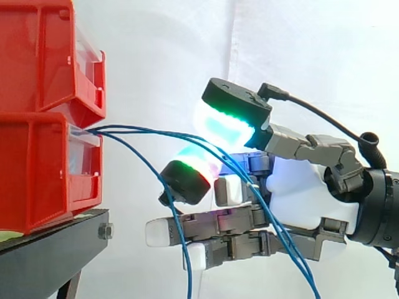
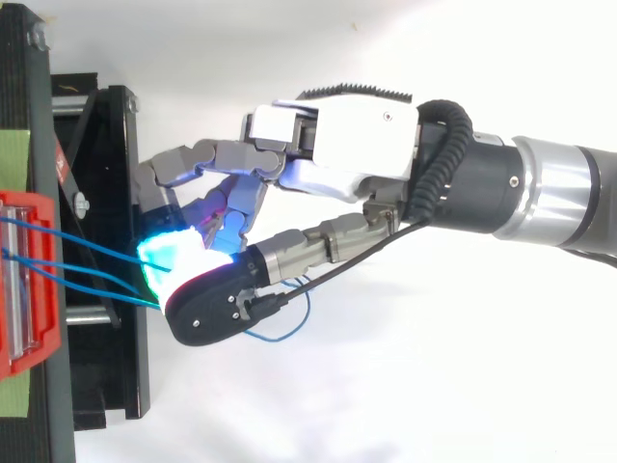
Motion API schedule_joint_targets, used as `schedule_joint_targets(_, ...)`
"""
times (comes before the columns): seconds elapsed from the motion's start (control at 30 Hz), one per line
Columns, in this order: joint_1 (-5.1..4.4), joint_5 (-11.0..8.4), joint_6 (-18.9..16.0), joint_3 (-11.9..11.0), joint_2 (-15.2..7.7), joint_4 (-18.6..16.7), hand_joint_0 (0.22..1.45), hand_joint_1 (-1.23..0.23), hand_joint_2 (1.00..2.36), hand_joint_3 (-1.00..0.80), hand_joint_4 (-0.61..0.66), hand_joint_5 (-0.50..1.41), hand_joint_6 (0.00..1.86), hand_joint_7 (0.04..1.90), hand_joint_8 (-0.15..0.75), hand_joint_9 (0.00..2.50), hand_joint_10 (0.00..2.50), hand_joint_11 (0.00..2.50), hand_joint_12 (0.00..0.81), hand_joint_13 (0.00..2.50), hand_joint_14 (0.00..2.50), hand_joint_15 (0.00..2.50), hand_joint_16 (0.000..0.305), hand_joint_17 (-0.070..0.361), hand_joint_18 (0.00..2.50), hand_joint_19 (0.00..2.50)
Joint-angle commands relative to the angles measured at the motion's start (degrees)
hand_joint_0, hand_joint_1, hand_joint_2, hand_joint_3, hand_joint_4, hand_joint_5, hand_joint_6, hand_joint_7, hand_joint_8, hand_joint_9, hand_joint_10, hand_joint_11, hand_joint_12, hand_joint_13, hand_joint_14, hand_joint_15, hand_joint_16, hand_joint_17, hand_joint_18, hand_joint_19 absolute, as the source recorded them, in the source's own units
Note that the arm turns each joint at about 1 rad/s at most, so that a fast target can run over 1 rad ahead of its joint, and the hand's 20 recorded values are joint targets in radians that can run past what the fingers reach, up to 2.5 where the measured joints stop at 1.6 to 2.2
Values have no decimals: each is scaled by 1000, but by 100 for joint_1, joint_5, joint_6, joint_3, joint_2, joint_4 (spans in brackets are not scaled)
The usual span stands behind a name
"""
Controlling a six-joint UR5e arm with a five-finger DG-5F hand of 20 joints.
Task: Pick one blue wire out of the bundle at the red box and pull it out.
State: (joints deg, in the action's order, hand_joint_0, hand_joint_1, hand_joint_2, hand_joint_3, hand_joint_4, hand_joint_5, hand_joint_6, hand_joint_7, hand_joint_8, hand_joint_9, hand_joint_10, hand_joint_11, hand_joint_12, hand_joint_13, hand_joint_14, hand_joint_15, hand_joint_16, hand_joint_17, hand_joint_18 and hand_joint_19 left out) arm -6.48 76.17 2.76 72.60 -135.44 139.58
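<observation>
Several thin blue wires point(image 1: 143, 132) come out of the gap between the two stacked red bins point(image 1: 37, 180) at the left and run right and downward. My hand point(image 1: 299, 193) reaches in from the right, just off the bins' front. Its upper pad point(image 1: 224, 128) glows green and cyan, and a lower pad point(image 1: 190, 165) glows green and red. The two close together on one blue wire where it passes between them. The other wires hang past the lower straight fingers. From above, the blue wires point(image 2: 87, 253) run from the red bin point(image 2: 24, 280) to the glowing pads of the hand point(image 2: 357, 145).
The bins sit on a black stand point(image 1: 56, 246) whose frame point(image 2: 106, 145) ends just short of the fingertips. A loose loop of blue wire point(image 2: 280, 333) hangs beneath the hand. A white curtain forms the backdrop.
</observation>
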Motion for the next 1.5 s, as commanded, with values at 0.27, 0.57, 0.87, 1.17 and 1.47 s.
schedule_joint_targets(0.27, -2, -6, 14, 9, 0, -10, 591, -718, 1016, -144, 96, 6, 671, 1383, 233, 1280, 17, 489, 367, 653, 11, 268, 51, 115, 653, 489)
schedule_joint_targets(0.57, -2, 3, -3, 0, 0, -10, 593, -789, 1020, -117, 82, 25, 556, 1586, 176, 1158, 14, 337, 333, 546, 8, 196, 46, 104, 610, 467)
schedule_joint_targets(0.87, -2, 3, 14, 0, 0, -19, 603, -836, 1025, -100, 43, 23, 563, 1608, 169, 939, 11, 322, 329, 358, 7, 168, 43, 97, 464, 420)
schedule_joint_targets(1.17, -11, 3, 23, 0, 0, -54, 607, -857, 1023, -105, -13, 18, 583, 1588, 172, 836, 13, 380, 329, 233, 5, 146, 44, 99, 346, 376)
schedule_joint_targets(1.47, -11, 3, 23, 0, 0, -54, 568, -737, 1018, -169, 40, 0, 654, 1448, 181, 935, 16, 408, 345, 268, 5, 152, 47, 106, 350, 424)
